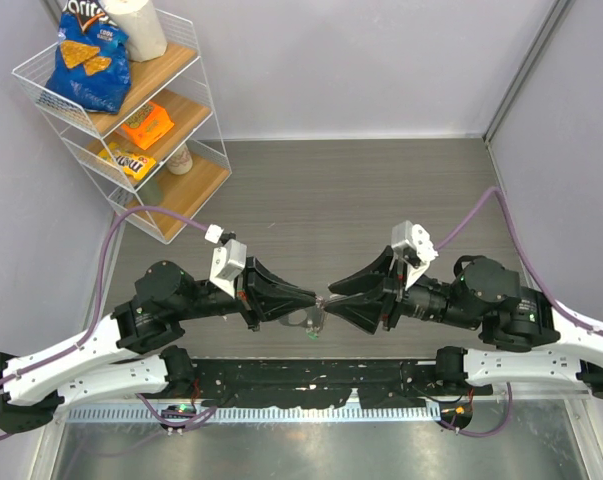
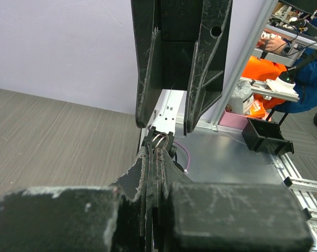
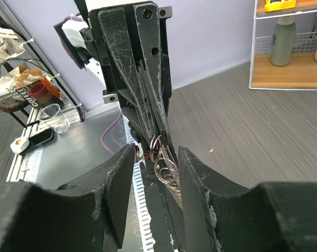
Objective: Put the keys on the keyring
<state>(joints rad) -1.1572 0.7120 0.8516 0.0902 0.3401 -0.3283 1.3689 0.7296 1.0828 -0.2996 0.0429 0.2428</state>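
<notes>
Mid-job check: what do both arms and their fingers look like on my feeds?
The left arm and right arm match: white links, black joints. Each carries a white camera block near the wrist and has a purple cable. The fingers are black, wedge-shaped, scuffed pale with scratches.

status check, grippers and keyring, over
Left gripper shut on keyring. Right gripper open, jaws astride the loops, tip to tip with left. Nothing seen blocking.

Bright, even light, soft shadows; left claw [image 2: 157,148] perhaps blurred near lens.
</notes>
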